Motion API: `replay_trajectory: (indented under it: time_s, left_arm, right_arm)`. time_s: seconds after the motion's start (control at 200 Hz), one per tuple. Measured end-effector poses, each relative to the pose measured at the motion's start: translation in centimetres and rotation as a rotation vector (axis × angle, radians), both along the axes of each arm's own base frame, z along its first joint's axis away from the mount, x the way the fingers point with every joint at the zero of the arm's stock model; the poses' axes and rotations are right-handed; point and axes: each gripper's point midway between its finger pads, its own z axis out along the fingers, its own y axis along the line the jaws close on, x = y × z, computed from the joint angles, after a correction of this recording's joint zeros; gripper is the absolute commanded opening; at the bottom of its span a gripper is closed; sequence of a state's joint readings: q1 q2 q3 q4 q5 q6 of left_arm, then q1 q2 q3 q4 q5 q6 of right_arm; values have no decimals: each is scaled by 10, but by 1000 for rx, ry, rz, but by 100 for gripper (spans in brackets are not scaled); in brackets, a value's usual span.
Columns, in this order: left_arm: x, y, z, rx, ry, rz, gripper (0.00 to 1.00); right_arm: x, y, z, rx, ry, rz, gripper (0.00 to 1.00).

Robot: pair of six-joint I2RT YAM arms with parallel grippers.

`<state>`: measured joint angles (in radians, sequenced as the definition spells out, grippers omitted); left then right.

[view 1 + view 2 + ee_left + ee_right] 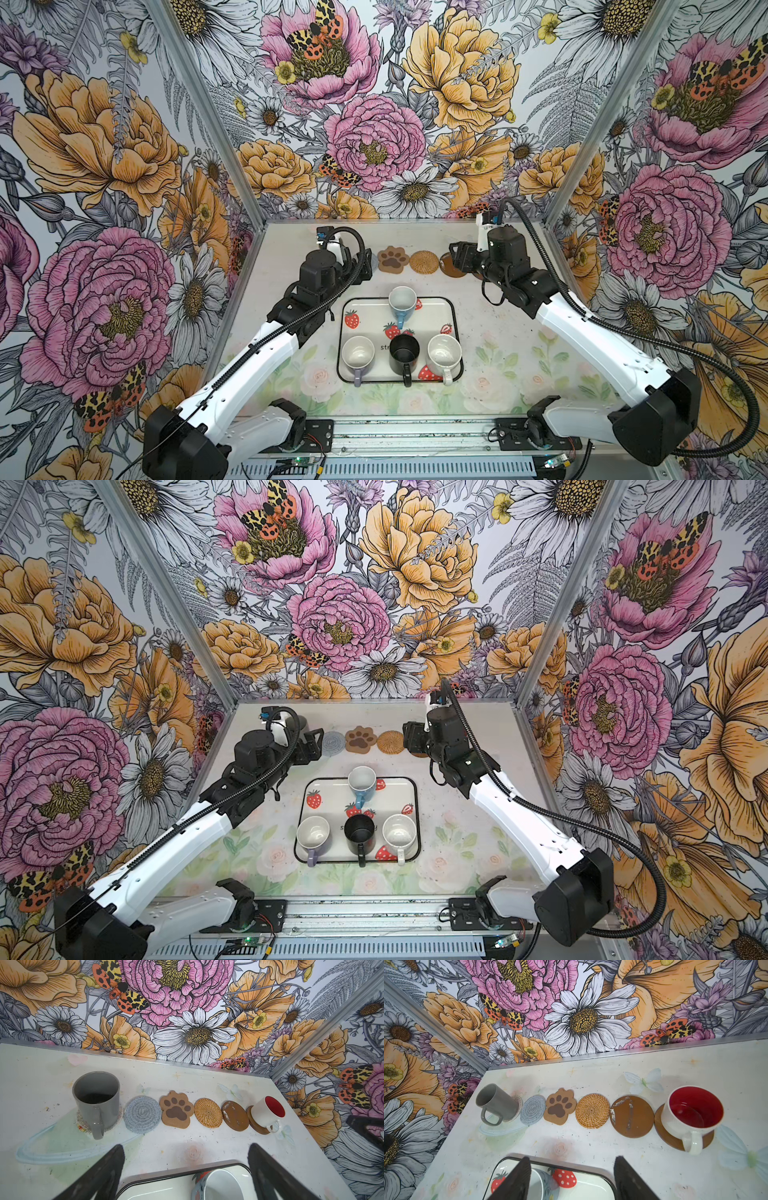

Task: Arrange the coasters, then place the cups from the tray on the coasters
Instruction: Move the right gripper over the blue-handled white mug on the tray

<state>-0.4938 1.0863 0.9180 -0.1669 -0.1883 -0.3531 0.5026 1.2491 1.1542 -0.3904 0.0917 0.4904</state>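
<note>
**Two cups seated, four waiting on the tray**

In both top views the tray (436,311) lies mid-worktop (498,353) with four cups on it. The light blue cup (402,301) stands at its far edge. The lavender cup (358,353), black cup (404,353) and speckled white cup (444,353) line its near edge, handles pointing near. The coasters run in a row along the far side, with the left claw (314,742) and right claw (409,739) at either end.

The left wrist view shows the left claw's fingers (108,1167) spread wide and empty. Beyond them the grey mug (96,1101) stands on the leftmost coaster. The grey woven coaster (142,1114), paw coaster (176,1108), rattan coaster (208,1112) and dark brown coaster (234,1115) lie bare, closely packed.

The right wrist view shows the right claw parted, holding nothing. The red-lined white cup (693,1111) sits slightly off-centre on the rightmost brown coaster (662,1132).

Arranging looks finished and cup placing is in hand. The light blue cup, nearest both claws, seems the likely next pick. It calls for a descent to the tray, a firm grip, and a careful set-down between close neighbours.
</note>
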Motion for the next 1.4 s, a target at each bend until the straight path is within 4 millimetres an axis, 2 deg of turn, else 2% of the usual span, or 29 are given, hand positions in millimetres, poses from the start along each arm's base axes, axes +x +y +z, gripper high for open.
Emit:
replay_trajectory:
  time_s: [0.205, 0.325, 0.46, 0.68, 0.79, 0.951, 1.116, 1.401]
  left_arm:
    - [-1, 6, -9, 16, 12, 27, 95]
    - [-2, 8, -16, 24, 22, 34, 95]
    - [-4, 11, -17, 29, 20, 48, 96]
    - [-6, 16, -17, 31, 15, 63, 96]
    - [-6, 16, -17, 33, 15, 63, 97]
    - [-5, 19, -17, 35, 14, 73, 97]
    - [-4, 21, -17, 36, 14, 79, 97]
    - [-3, 26, -21, 49, 23, 91, 97]
  right_arm:
    - [-28, 16, -5, -15, 13, 83, 69]
    - [-38, 29, -16, -35, 50, 127, 71]
    - [-48, 48, -41, -79, 117, 181, 71]
    - [-62, 78, -96, -181, 257, 257, 74]
    - [-68, 93, -113, -218, 303, 278, 75]
    - [-73, 113, -120, -240, 319, 294, 76]
    - [-76, 127, -124, -243, 329, 280, 76]
    - [-74, 124, -140, -277, 361, 223, 76]
